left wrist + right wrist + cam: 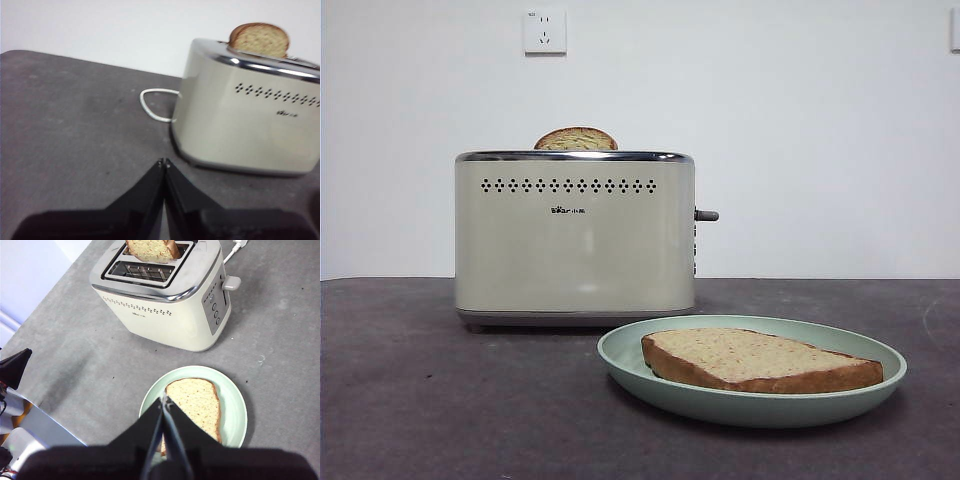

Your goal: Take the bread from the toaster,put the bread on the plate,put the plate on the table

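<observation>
The bread (760,360) (195,402) lies flat on the mint-green plate (632,368) (235,412). The plate rests on the dark grey table (420,400), in front of the cream toaster (575,250) (245,125) (165,325) and off toward its lever side. My right gripper (164,400) hovers high above the plate, shut and empty. My left gripper (164,161) is shut and empty too, low over the table beside the toaster's end away from the lever. Neither gripper shows in the front view.
Another slice (576,140) (260,39) (150,250) stands upright in the toaster's back slot. The grey lever (706,215) (231,283) juts from the side. A white cord (155,105) loops on the table behind the toaster. A black arm part (15,367) shows at one edge.
</observation>
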Controlling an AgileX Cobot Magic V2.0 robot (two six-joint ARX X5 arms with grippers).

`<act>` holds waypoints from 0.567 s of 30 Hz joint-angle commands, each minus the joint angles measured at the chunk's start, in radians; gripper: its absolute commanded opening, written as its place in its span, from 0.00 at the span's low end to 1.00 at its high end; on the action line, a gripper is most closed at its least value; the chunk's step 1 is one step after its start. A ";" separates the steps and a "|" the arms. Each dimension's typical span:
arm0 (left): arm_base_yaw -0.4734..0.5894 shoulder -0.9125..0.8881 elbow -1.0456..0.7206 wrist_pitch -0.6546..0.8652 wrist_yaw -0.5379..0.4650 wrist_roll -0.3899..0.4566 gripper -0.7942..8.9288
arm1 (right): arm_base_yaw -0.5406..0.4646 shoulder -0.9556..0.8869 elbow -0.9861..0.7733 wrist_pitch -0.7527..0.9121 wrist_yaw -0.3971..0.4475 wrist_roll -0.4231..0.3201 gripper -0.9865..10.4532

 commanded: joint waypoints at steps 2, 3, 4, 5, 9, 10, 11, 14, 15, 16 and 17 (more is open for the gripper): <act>0.003 -0.003 -0.013 -0.081 -0.007 -0.001 0.08 | 0.001 -0.001 -0.002 0.005 0.002 0.005 0.09; 0.002 -0.003 -0.013 -0.077 0.002 0.010 0.08 | 0.001 -0.001 -0.002 0.005 0.002 0.005 0.09; 0.002 -0.003 -0.013 -0.079 0.006 0.016 0.08 | 0.001 -0.001 -0.002 0.005 0.002 0.005 0.09; 0.002 -0.003 -0.013 -0.079 0.009 0.020 0.08 | 0.001 -0.001 -0.002 0.005 0.002 0.005 0.09; 0.003 -0.003 -0.013 -0.067 0.000 0.021 0.08 | 0.001 -0.001 -0.002 0.005 0.002 0.005 0.09; 0.003 -0.002 -0.013 -0.068 -0.003 0.021 0.08 | 0.001 -0.001 -0.002 0.005 0.002 0.005 0.09; 0.003 -0.002 -0.013 -0.068 -0.002 0.021 0.08 | 0.001 -0.001 -0.002 0.005 0.003 0.005 0.09; 0.003 -0.002 -0.013 -0.068 -0.003 0.021 0.08 | 0.001 -0.001 -0.002 0.005 0.002 0.005 0.09; 0.003 -0.002 -0.013 -0.068 -0.003 0.021 0.08 | 0.001 -0.001 -0.002 0.005 0.002 0.005 0.09; 0.003 -0.002 -0.013 -0.068 -0.002 0.021 0.08 | 0.001 -0.001 -0.002 0.005 0.002 0.005 0.09; 0.003 -0.002 -0.013 -0.068 -0.002 0.021 0.08 | 0.001 -0.002 -0.002 0.005 0.002 0.005 0.09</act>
